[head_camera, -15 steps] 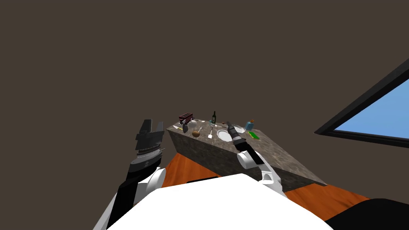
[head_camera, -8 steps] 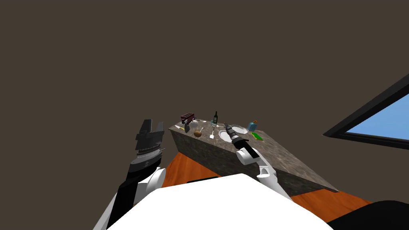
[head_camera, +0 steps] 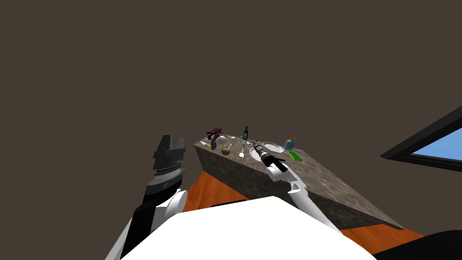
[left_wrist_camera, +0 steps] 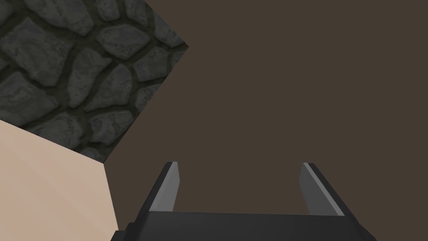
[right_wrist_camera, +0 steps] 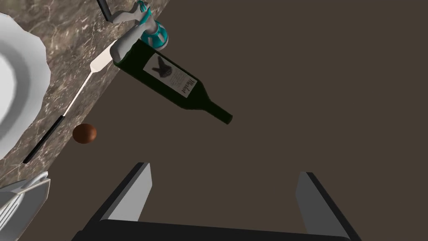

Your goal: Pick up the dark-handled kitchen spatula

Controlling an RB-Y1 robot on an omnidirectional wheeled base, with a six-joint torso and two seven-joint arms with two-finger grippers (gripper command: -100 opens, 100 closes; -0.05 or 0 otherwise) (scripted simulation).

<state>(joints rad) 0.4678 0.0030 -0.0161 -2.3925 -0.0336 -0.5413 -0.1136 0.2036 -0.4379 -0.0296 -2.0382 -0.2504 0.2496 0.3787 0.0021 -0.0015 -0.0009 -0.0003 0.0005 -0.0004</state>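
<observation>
The dark-handled spatula [right_wrist_camera: 75,100] lies flat on the marbled counter [right_wrist_camera: 62,25], its white blade toward a dark green bottle [right_wrist_camera: 167,77] and its black handle toward a small brown ball [right_wrist_camera: 84,133]. My right gripper [right_wrist_camera: 223,196] is open and empty, a short way from the spatula, pointing past the counter's far edge at the brown wall. In the head view the right gripper [head_camera: 256,143] hovers over the white plate [head_camera: 254,154]. My left gripper [head_camera: 171,142] is raised left of the counter [head_camera: 316,176], and its wrist view shows the left gripper [left_wrist_camera: 238,188] open and empty.
On the counter stand a dark red toaster [head_camera: 214,132], the bottle [head_camera: 246,132], a colander [head_camera: 272,147], a blue jar [head_camera: 289,144], a green item [head_camera: 295,155], a brown round thing [head_camera: 225,151] and a white utensil [head_camera: 242,151]. Orange floor [head_camera: 212,189] lies below the counter.
My head view has shifted, so the counter and the window slid right in the picture. My right gripper stays over the plate with its forearm higher in the picture. The left arm is unmoved.
</observation>
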